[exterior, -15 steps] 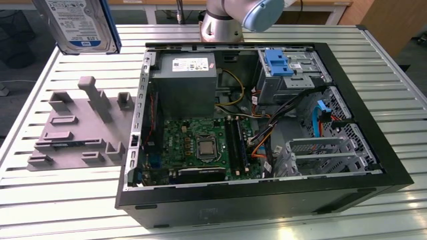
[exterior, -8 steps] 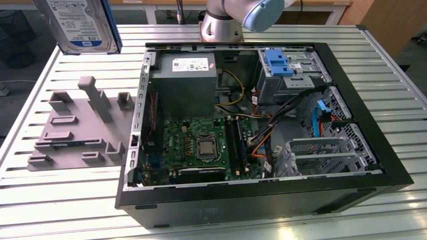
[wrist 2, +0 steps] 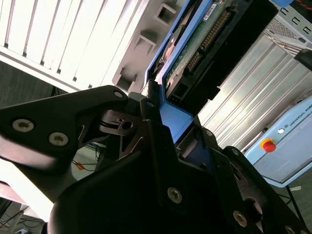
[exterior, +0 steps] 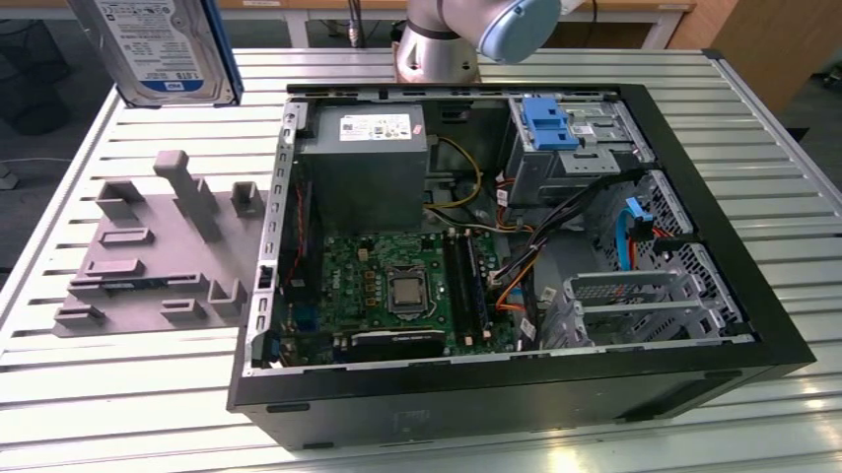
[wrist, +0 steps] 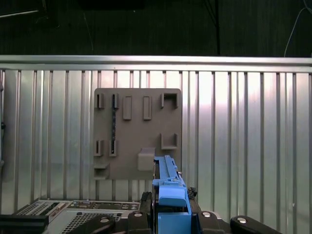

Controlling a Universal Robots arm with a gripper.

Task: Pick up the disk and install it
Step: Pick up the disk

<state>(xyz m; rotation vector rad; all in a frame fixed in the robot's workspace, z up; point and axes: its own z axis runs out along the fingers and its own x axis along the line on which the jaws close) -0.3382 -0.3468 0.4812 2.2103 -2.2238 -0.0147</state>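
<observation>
Disk (exterior: 156,47): a flat rectangular silver-metal hard drive with a white-and-blue label, clipped in a blue plastic frame. It was held upright in the air at the exterior view's far left, off the table and well apart from the computer case.

Gripper (wrist 2: 173,124): a black two-fingered claw, closed tight on one end of the disk's blue frame, with a finger pressed against each side. In the second wrist view the drive's green circuit-board underside (wrist 2: 204,39) reached away from the fingers.

Fixture plate (exterior: 158,246): a grey plastic plate with upright pegs and slots. It lay flat on the table just beside the case, at the exterior view's left. In the first wrist view it (wrist: 136,131) sat beyond the tip of the held frame (wrist: 170,195).

Computer case (exterior: 526,399): a black tower lying on its side with the panel off.

Case contents: a green motherboard (exterior: 382,286), a big grey power-supply box with a white sticker (exterior: 362,168), and a blue plastic bracket (exterior: 550,123) standing in the drive cage at the far corner.

Table (exterior: 790,197): slatted silver metal, which bore the case and the plate.

Arm (exterior: 455,39): a grey-and-blue joint that stood behind the case's far wall.
</observation>
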